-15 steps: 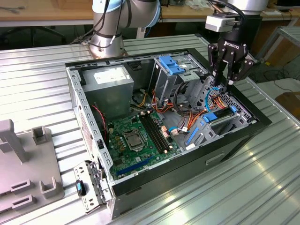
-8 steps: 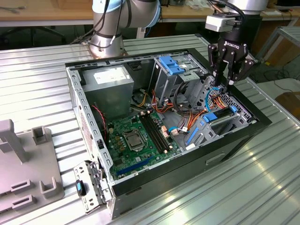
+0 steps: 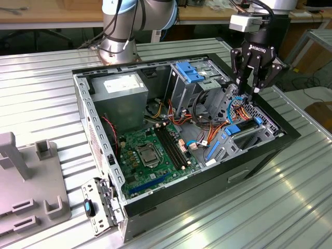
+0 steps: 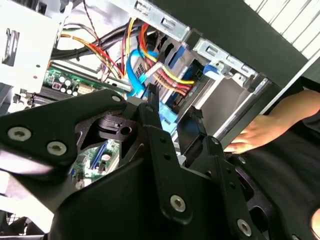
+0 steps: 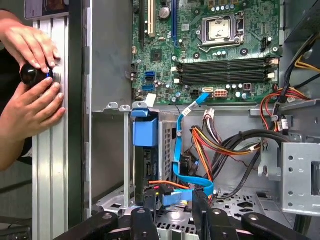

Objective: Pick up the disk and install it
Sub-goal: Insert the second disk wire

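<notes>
Bracket-fitted side panel (image 3: 101, 205) lies nearest in the exterior view, on the tabletop (image 3: 218, 218) by the open computer case (image 3: 104, 140). Farther back, the gripper (image 3: 252, 88) hangs over the drive cage, jaws parted and empty. In the second wrist view, a hand (image 4: 260, 132) rests beside the case. In the first wrist view, the disk (image 5: 146, 150) sits slotted in its bay, blue carrier showing, just ahead of the black fingers (image 5: 150, 207).

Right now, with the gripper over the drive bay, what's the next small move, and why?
Probably a small sideways nudge toward the disk before any descent. In the first wrist view the open, empty gripper hangs above the bay, but the disk, standing on edge there, seems to line up with one finger rather than the gap. The blue cable sits in that gap instead.
</notes>
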